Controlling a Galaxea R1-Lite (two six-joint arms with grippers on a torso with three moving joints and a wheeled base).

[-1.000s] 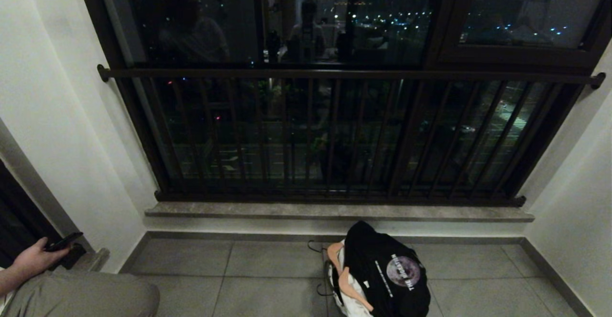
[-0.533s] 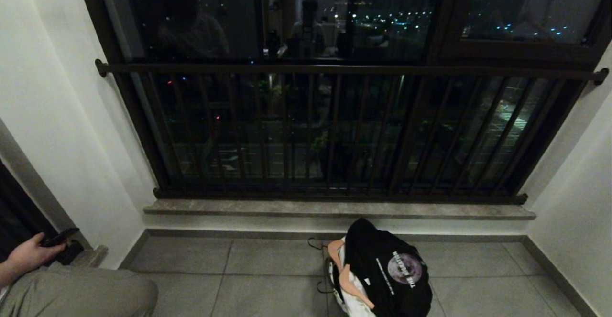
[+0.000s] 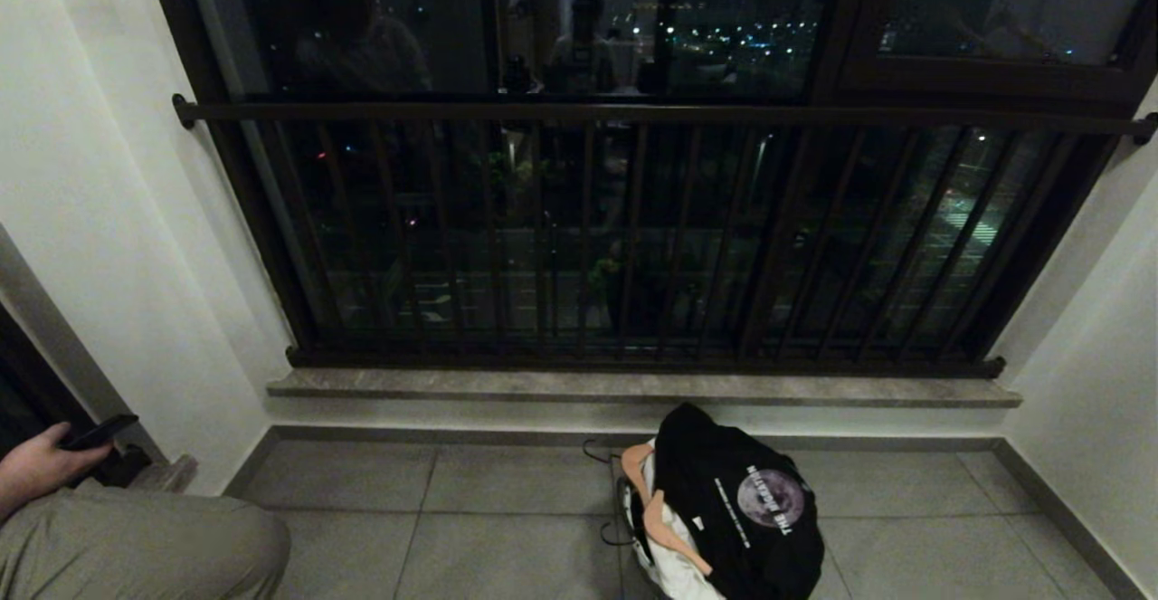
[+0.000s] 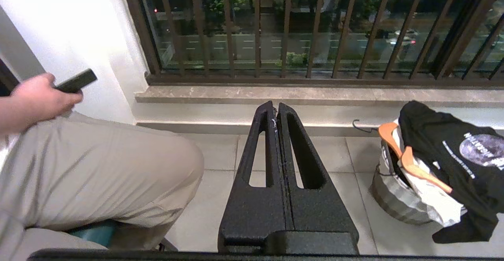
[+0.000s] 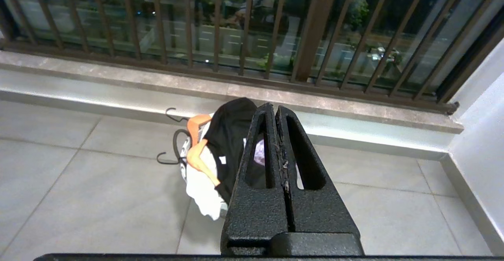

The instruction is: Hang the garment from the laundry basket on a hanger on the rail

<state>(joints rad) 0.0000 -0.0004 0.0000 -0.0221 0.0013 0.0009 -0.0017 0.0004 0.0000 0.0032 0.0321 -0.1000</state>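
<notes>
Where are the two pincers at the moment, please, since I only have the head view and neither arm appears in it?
Observer: The left pincer is shut and empty, held above the floor tiles near the seated person's knee.
Operator: Thank you, and the right one?
Observer: The right pincer is shut and empty too, pointing towards the black garment.

The left claw [image 4: 277, 109] points at twelve o'clock toward the stone sill [image 4: 315, 94], its two black fingers pressed together with nothing between them. At three o'clock the laundry basket [image 4: 393, 198] sits on the tiled floor [image 4: 220, 154], a black printed garment [image 4: 453, 154] and an orange hanger [image 4: 409, 162] draped over its rim. At nine o'clock a person's hand [image 4: 39, 97] holds a dark phone [image 4: 76, 80] above a bent knee in beige trousers [image 4: 98, 174].
</notes>
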